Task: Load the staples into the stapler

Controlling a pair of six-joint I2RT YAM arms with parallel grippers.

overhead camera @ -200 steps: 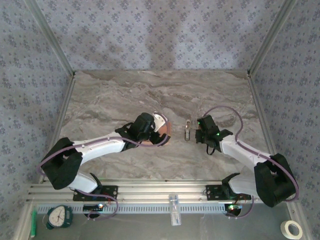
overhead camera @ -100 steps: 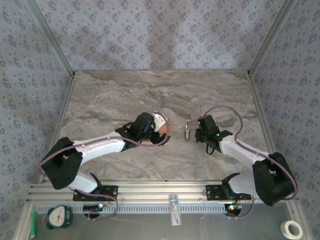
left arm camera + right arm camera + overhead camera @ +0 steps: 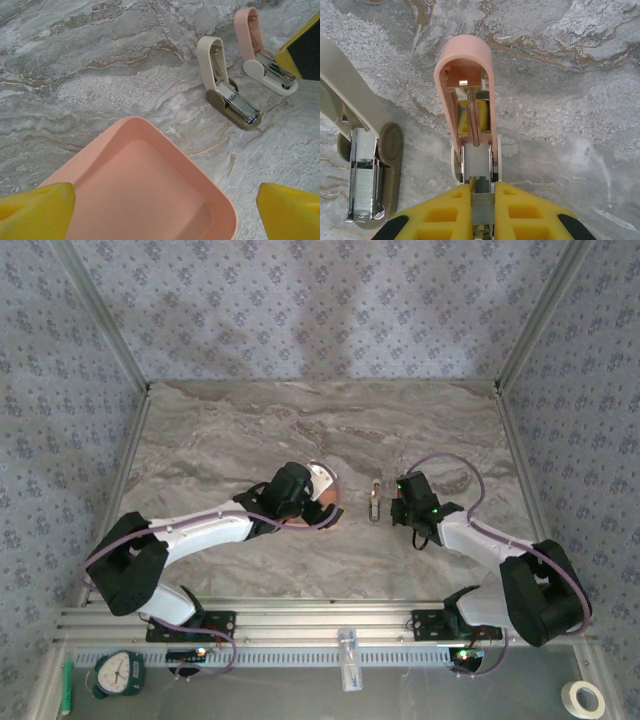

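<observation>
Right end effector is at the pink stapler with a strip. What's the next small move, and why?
Probably ease the right end effector down and forward to seat the staples in the channel. Its fingers are shut on the grey strip, which sits lined up at the near end of the open pink stapler, apparently not yet inside.

Over the last second the right arm (image 3: 480,540) has folded in a little. Its dark elbow block (image 3: 540,590) by the right edge has slid slightly left, toward the middle of the table (image 3: 250,430), and the right gripper (image 3: 396,504) has settled a touch nearer, toward the bases. The left arm (image 3: 200,530) has shifted only faintly, its dark wrist head (image 3: 290,490) edging a hair to the right over the salmon-pink tray (image 3: 330,510).
</observation>
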